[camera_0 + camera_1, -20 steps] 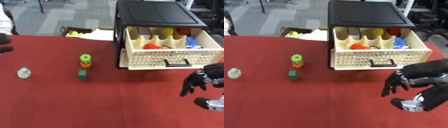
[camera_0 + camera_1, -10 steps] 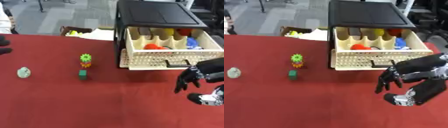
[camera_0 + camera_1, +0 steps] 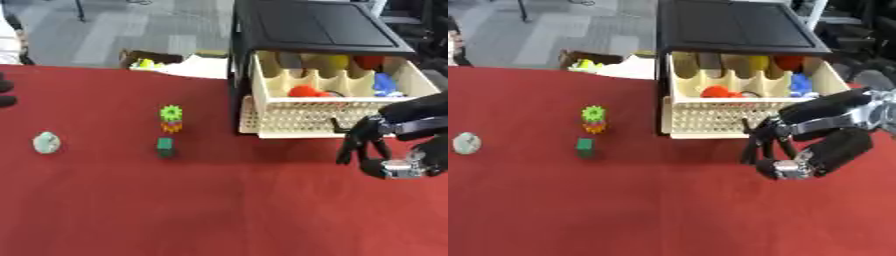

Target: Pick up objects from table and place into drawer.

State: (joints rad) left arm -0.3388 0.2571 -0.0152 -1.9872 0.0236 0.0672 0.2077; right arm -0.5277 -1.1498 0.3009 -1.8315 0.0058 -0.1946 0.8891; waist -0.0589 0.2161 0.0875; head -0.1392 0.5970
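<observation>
In the left eye view, the cream perforated plastic drawer (image 3: pixel 306 117) stands pulled open from its black cabinet (image 3: pixel 315 27) with red, yellow and blue items already in its compartments. Three things remain on the red tablecloth (image 3: pixel 175 200): a green-and-orange gear toy (image 3: pixel 171 118), a small green block (image 3: pixel 164 145) and a pale round lump (image 3: pixel 45 142). In the right eye view, the right hand (image 3: pixel 785 145) hangs just before the drawer front, fingers pointing down and spread, holding nothing, well apart from those pieces; the left hand shows only as a dark edge at far left, state unclear, so I judge the job partly done.

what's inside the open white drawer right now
The drawer holds red, yellow and blue things behind its dividers. Its front wall hides whatever lies lower down.
</observation>
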